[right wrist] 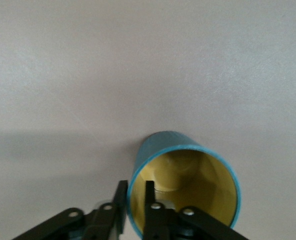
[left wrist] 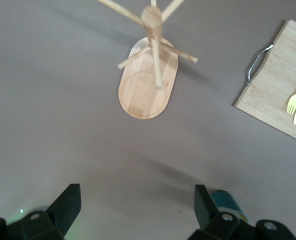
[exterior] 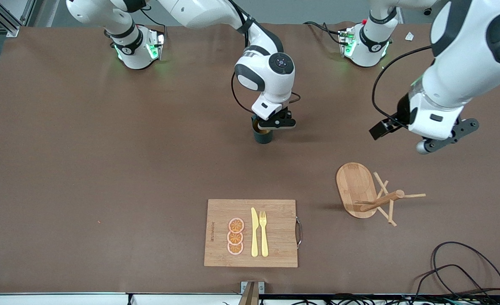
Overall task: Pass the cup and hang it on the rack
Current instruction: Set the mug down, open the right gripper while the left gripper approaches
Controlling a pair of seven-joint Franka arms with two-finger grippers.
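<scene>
The teal cup (exterior: pixel 263 135) with its yellow inside stands upright on the brown table (exterior: pixel 106 169) near the middle. My right gripper (exterior: pixel 271 124) is shut on the cup's rim, one finger inside and one outside, as the right wrist view shows (right wrist: pixel 134 192). The cup (right wrist: pixel 183 170) fills the lower part of that view; its handle is hidden. The wooden rack (exterior: pixel 357 188) stands nearer to the front camera, toward the left arm's end. My left gripper (exterior: pixel 444 137) hangs open and empty above the table beside the rack. The left wrist view shows the gripper (left wrist: pixel 135 205), the rack (left wrist: pixel 148 85) and the cup (left wrist: pixel 229 202).
A bamboo cutting board (exterior: pixel 216 254) with orange slices (exterior: pixel 235 236), a yellow knife and a fork (exterior: pixel 263 233) lies near the front edge; it also shows in the left wrist view (left wrist: pixel 273 100). Black cables (exterior: pixel 465 271) lie at the front corner at the left arm's end.
</scene>
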